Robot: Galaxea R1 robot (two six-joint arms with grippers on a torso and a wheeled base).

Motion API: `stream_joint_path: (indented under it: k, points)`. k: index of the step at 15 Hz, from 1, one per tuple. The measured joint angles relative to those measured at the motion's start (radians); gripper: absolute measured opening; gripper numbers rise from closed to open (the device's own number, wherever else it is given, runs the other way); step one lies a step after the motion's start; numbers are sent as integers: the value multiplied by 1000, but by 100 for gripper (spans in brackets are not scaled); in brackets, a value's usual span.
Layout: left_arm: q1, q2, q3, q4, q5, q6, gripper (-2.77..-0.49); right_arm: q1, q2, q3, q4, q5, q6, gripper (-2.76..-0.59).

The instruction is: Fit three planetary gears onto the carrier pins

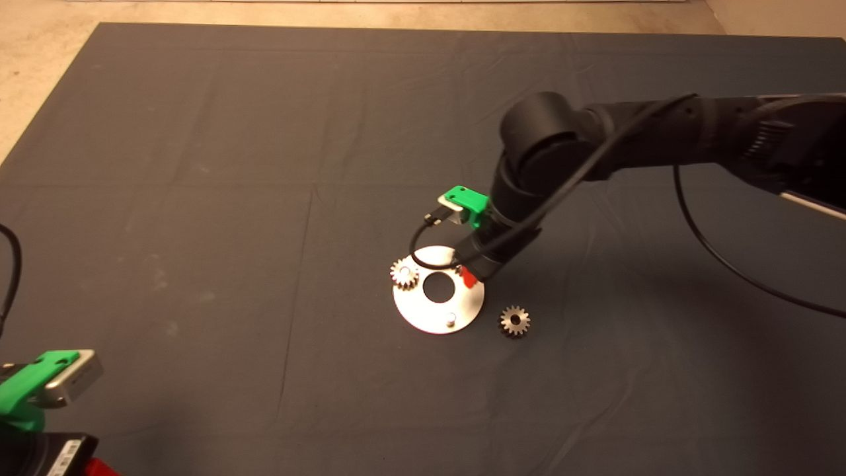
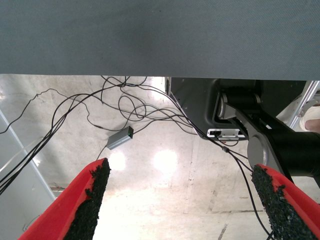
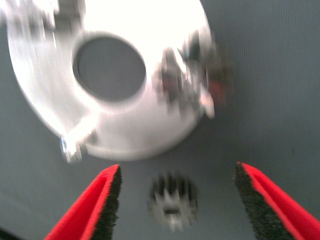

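Note:
The white disc (image 1: pixel 462 305) lies mid-mat. One planetary gear (image 1: pixel 404 273) sits on the carrier pin at its left edge. A bare pin (image 1: pixel 451 319) stands at its near edge. My right gripper (image 1: pixel 468 277) hangs over the disc's right edge and hides that part. In the right wrist view the gripper (image 3: pixel 177 169) is open and holds nothing. A blurred gear (image 3: pixel 192 75) rests on the disc (image 3: pixel 125 125) there; how it is seated I cannot tell. A loose gear (image 1: pixel 514 322) lies on the mat just right of the disc, apart from it.
My left gripper (image 2: pixel 180 170) is parked open at the mat's lower left corner; its view shows the mat's edge (image 2: pixel 150 40), floor cables and a small grey box (image 2: pixel 120 138). The right arm's black cable (image 1: pixel 727 264) loops over the mat.

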Motion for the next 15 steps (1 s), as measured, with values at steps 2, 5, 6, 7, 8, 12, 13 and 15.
stream_joint_path:
  k: [2, 5, 6, 7, 8, 12, 13, 15]
  points:
    - [0, 0, 0, 0, 0, 0, -124, 0, -52, 73, 9, -2, 9, -160]
    - [0, -3, 0, 0, 0, 8, -124, 3, -144, 170, 14, -4, 15, -160]
    - [0, -6, 0, -1, 0, 11, -124, 6, -165, 192, 15, -4, 15, -160]
    - [0, -9, 0, -1, 0, 23, -124, 6, -185, 217, 15, -5, 14, -158]
    - [0, -12, 0, -1, 0, 32, -124, 6, -197, 236, 17, -6, 8, -148]
    - [0, -20, 0, -2, 0, 64, -124, 6, -213, 312, 20, -4, -32, -147]
    - [0, -21, 0, -2, 0, 71, -124, 6, -214, 325, 20, -4, -47, -147]
    - [0, -24, 0, -3, 0, 79, -124, 6, -219, 343, 21, -5, -89, -147]
